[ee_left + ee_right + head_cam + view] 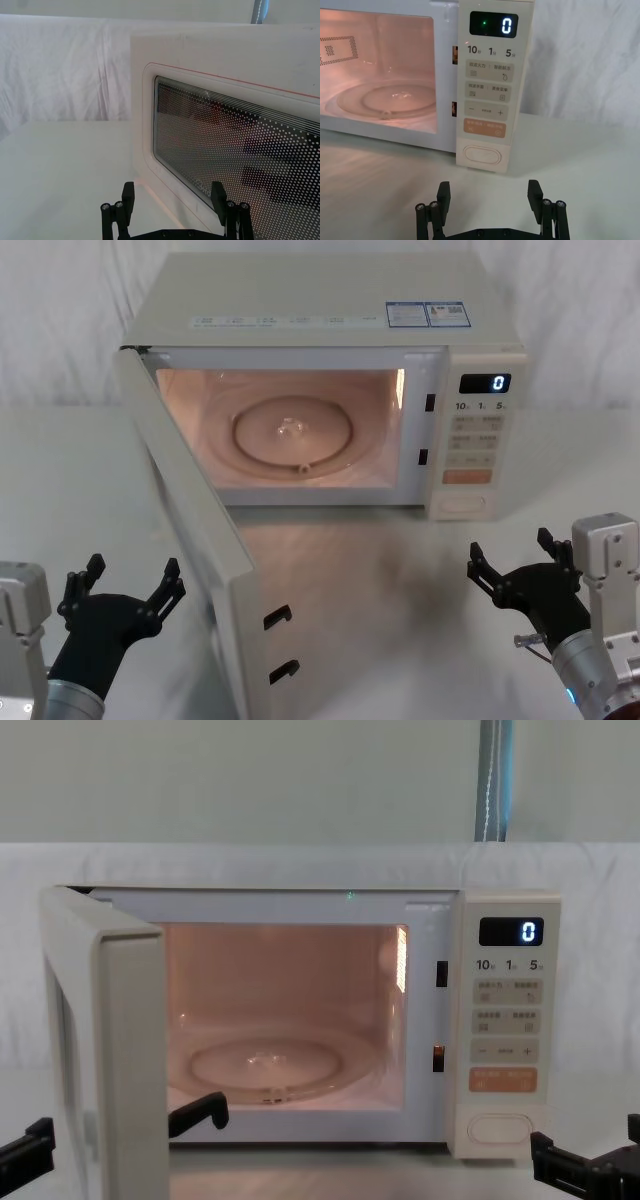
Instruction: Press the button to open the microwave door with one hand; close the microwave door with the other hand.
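Note:
The cream microwave door (pixel 200 540) stands wide open, swung out toward me on its left hinge. Its dotted window (pixel 225 140) faces my left gripper (pixel 133 575), which hovers open just outside the door, low at the left, touching nothing. The wide cream button (pixel 467 505) sits at the bottom of the control panel and also appears in the right wrist view (pixel 481 154). My right gripper (pixel 510 550) is open at the lower right, in front of the panel and a short way back from the button (pixel 499 1128).
The lit cavity holds a glass turntable (pixel 290 430). An orange rectangular button (pixel 485 128) lies just above the wide one, and the display (pixel 493 24) reads 0. White cloth hangs behind the bare white table (pixel 400 640). Two latch hooks (pixel 280 645) stick out of the door's free edge.

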